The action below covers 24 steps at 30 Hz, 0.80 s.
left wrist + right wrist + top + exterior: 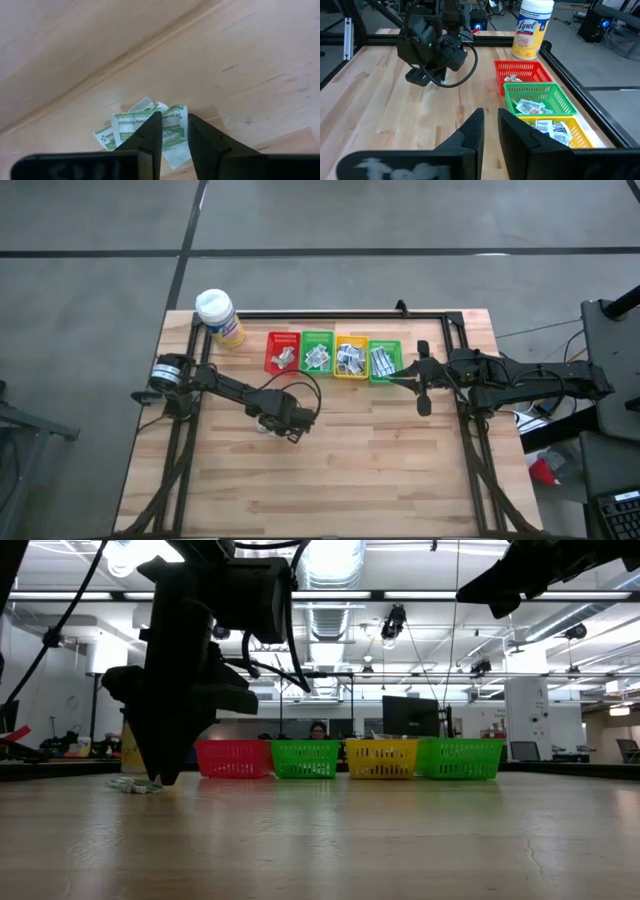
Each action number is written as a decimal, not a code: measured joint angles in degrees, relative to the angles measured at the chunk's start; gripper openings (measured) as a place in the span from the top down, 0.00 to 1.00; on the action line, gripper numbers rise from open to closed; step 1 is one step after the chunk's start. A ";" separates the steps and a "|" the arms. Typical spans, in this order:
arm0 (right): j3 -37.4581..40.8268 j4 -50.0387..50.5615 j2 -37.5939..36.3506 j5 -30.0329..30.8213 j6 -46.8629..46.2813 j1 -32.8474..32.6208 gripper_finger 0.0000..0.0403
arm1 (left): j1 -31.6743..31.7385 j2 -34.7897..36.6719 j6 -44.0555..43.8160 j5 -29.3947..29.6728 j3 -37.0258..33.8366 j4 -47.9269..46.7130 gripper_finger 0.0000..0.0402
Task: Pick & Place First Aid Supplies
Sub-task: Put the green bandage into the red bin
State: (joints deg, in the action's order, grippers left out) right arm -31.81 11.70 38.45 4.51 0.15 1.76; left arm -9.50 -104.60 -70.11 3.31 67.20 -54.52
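Note:
A small pile of first aid supplies (135, 127), white packets with green print, lies on the wooden table left of centre, also visible as the pile (135, 786). My left gripper (175, 120) points straight down onto it, closing on one packet; in the high view the left gripper (272, 425) hides most of the pile. More packets lie in the four baskets at the far side. My right gripper (489, 117) hovers above the table near the right-hand green basket (385, 360), its fingers a narrow gap apart with nothing between them. My left gripper comes from above, pointing down, and has one green-print packet (175, 134) of the pile between its two fingers. The fingertips (155, 122) sit down at table level on the pile. The packets still lie on the table; how many layers will be caught I cannot tell.
A row of baskets stands at the far side: red (284, 352), green (318, 352), yellow (350, 356) and green. A yellow bottle with a white cap (218, 315) stands at the far left corner. Black rails (330, 315) frame the table's far and side edges.

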 joint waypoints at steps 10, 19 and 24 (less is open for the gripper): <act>0.01 0.00 -0.01 0.00 0.00 0.00 0.87 | 0.00 0.00 0.59 0.33 0.00 0.56 0.90; 0.00 0.02 -0.01 0.00 0.02 0.00 0.87 | 0.00 0.00 1.58 0.40 0.00 1.01 0.99; 0.00 0.01 0.00 0.00 0.02 0.00 0.87 | 0.00 0.09 4.38 0.40 1.27 0.19 1.00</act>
State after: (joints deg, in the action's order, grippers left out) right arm -31.81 11.71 38.46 4.51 0.17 1.76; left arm -9.50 -104.51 -65.72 3.71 68.47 -54.33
